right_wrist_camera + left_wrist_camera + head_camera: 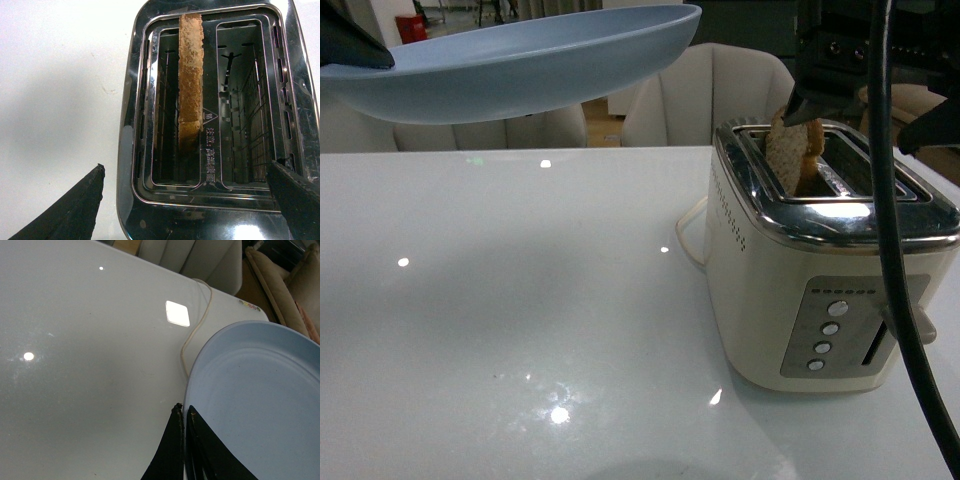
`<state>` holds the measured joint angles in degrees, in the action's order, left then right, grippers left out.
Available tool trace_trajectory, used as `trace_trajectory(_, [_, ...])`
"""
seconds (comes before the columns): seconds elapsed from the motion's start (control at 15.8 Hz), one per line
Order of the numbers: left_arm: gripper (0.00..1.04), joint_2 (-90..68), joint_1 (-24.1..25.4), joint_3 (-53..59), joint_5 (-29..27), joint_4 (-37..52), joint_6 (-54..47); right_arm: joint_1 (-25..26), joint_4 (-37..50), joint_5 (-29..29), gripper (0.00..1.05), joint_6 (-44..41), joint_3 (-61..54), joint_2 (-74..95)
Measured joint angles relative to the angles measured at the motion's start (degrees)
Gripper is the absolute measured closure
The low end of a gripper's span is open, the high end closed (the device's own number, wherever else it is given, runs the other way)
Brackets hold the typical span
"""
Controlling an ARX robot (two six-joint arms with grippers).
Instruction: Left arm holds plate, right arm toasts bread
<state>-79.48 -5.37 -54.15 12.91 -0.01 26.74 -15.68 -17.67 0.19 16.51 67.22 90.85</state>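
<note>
Front view: left hand pinches the plate rim at 10 o'clock; it could tip. Right hand is wide.

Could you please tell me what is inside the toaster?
The bread stands on edge in one toaster slot; the other slot shows only bare wire guides. The bread's lower part is hidden.

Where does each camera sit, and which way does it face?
Front view: on the body, facing forward over the table to the toaster; shows the left gripper and a black cable.
Left wrist view: on that wrist, looking along shut fingers at the plate rim.
Right wrist view: above the toaster, looking down on the bread; shows the open right gripper.
Shared: front and right wrist show toaster and bread.
</note>
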Motion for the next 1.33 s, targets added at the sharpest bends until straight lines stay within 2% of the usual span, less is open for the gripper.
trace_trajectory(0.19, [1.03, 0.0, 0.0, 0.0, 0.0, 0.0, 0.0, 0.0, 2.4, 0.3, 0.06, 0.0, -0.6, -0.9])
trace_trajectory(0.44, [1.03, 0.0, 0.0, 0.0, 0.0, 0.0, 0.0, 1.4, 9.2, 3.5, 0.06, -1.8, -6.5, -9.3])
trace_trajectory(0.63, [1.03, 0.0, 0.0, 0.0, 0.0, 0.0, 0.0, 3.5, 16.3, 11.0, 0.06, -6.6, -15.8, -20.0])
trace_trajectory(0.82, [1.03, 0.0, 0.0, 0.0, 0.0, 0.0, 0.0, 5.0, 21.7, 16.9, 0.06, -15.1, -24.3, -27.7])
trace_trajectory(1.08, [1.03, 0.0, 0.0, 0.0, 0.0, 0.0, 0.0, 9.2, 22.0, 16.2, 0.06, -19.8, -28.3, -31.4])
trace_trajectory(1.27, [1.03, 0.0, 0.0, 0.0, 0.0, 0.0, 0.0, 9.7, 22.3, 15.4, 0.06, -20.0, -28.6, -31.3])
trace_trajectory(1.33, [1.03, 0.0, 0.0, 0.0, 0.0, 0.0, 0.0, 10.3, 30.4, 12.3, 0.11, -19.2, -31.3, -31.5])
